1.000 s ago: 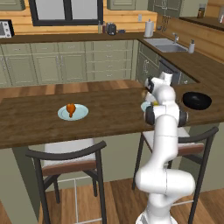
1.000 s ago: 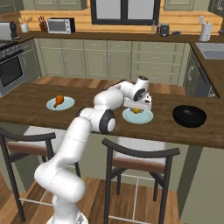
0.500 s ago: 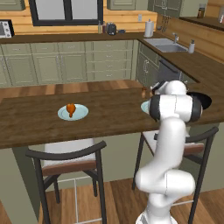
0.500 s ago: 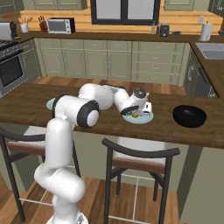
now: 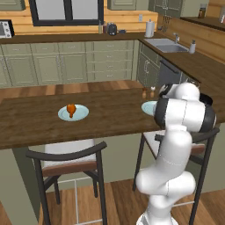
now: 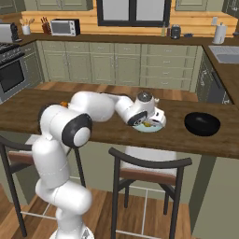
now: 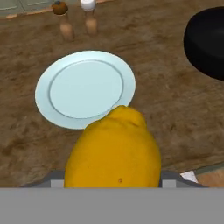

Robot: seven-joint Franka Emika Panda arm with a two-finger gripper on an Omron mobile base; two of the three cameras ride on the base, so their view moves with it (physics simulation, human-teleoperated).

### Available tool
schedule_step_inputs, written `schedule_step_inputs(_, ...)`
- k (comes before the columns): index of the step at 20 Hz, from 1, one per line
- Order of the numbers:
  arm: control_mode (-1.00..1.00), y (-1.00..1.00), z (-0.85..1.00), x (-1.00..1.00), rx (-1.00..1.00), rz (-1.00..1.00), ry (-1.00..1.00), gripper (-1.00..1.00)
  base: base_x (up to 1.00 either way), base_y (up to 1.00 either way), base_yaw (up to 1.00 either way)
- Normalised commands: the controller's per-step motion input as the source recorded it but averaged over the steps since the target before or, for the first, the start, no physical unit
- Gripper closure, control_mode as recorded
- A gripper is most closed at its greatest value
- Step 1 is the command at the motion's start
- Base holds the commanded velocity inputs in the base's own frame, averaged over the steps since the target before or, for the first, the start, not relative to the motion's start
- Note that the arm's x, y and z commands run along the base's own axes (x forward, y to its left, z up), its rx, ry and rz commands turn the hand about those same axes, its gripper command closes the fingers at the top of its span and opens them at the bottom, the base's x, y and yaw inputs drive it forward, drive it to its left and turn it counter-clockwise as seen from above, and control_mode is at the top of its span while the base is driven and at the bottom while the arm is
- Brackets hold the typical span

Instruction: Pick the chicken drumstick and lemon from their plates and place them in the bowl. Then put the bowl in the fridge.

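**Carrying the lemon toward the bowl**

Left base view: we see the chicken drumstick (image 5: 70, 110) lying on its plate (image 5: 81, 114) on the wooden bench (image 5: 35, 123), well apart from the arm. An edge of the second plate (image 5: 147, 107) shows beside the arm's bulk; the black bowl (image 5: 206, 99) is mostly hidden behind the arm.

Right base view: the gripper (image 6: 148, 122) sits low over the second plate (image 6: 158, 126), with a yellow speck showing under the hand. The bowl (image 6: 201, 124) stands on the bench (image 6: 107, 133) to the right, near but clear of that plate, and looks empty.

Hand view: the lemon (image 7: 113, 151) is close against the camera, a deep yellow oval with a blunt nipple at its far end and a smooth, faintly dimpled skin. The jaws appear closed on its sides; the fingertips are hidden behind the fruit, so we judge the hold from its position. The plate (image 7: 85, 89) below it is bare, so the lemon is lifted off. The bowl (image 7: 205, 41) sits toward the upper right, and two shakers (image 7: 76, 19) stand beyond the plate.

Judgement: the step in hand is transport. We would keep enough height to clear the bowl's rim, centre the lemon over the bowl, then lower before releasing, since a round fruit dropped from height may roll or bounce out.
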Motion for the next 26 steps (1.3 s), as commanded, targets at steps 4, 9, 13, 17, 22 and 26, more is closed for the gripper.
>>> schedule_step_inputs(4, -1.00, -0.50, 0.70, 0.00, 0.07, -0.23, 0.02, 1.00, 0.00, 0.00, 0.00)
schedule_step_inputs(9, -1.00, -0.56, 0.10, 0.14, -0.02, -0.23, 0.08, 1.00, 0.00, 0.00, 0.00)
schedule_step_inputs(13, -1.00, -0.56, 0.00, 0.25, -0.01, -0.19, 0.01, 1.00, 0.00, 0.00, 0.00)
schedule_step_inputs(17, -1.00, -0.60, -0.06, 0.19, 0.00, -0.09, 0.04, 1.00, 0.00, 0.00, 0.00)
schedule_step_inputs(22, -1.00, -0.71, 0.00, 0.24, 0.00, -0.10, 0.02, 1.00, 0.00, 0.00, 0.00)
schedule_step_inputs(26, -1.00, -0.56, -0.13, 0.47, 0.00, -0.05, 0.01, 1.00, 0.00, 0.00, 0.00)
